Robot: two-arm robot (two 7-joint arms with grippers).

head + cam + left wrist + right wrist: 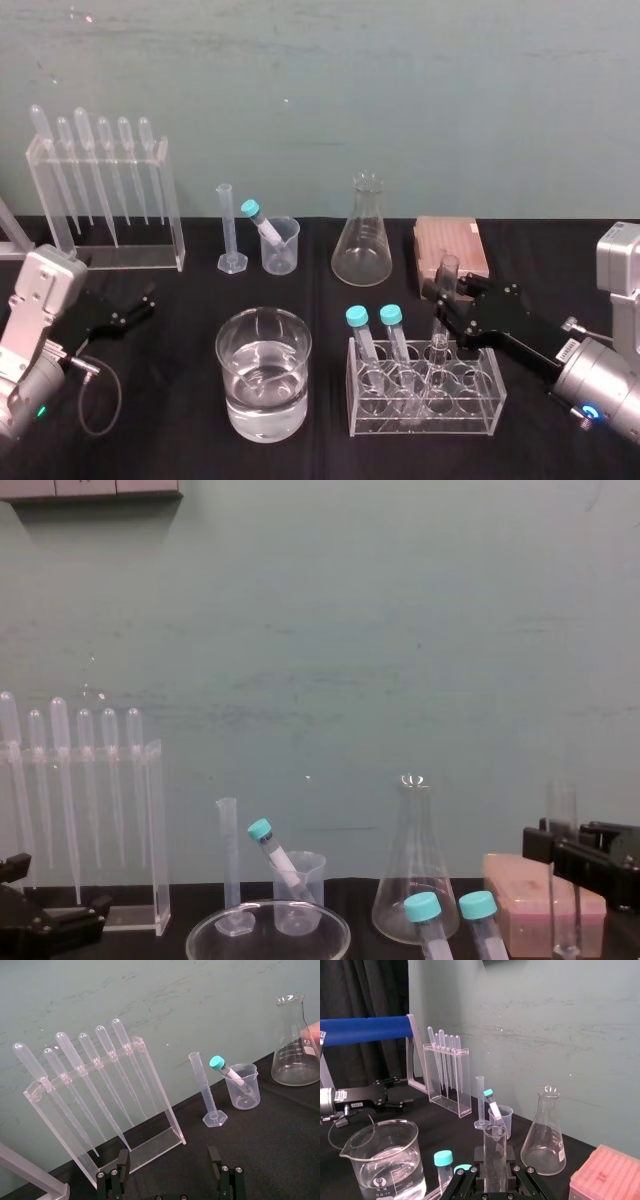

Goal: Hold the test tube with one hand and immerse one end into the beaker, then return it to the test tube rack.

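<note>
Nearest at left, the left pincer hangs idle above the tabletop, fingers spread wide. Farther back stands the small beaker. The right pincer clamps the test tube, which is upright with its foot above the test tube rack. Whether it has been dipped, I cannot tell.

Six pipettes, three capped tubes, one open tube, two beakers, one flask, one cylinder, two racks, one box.
</note>
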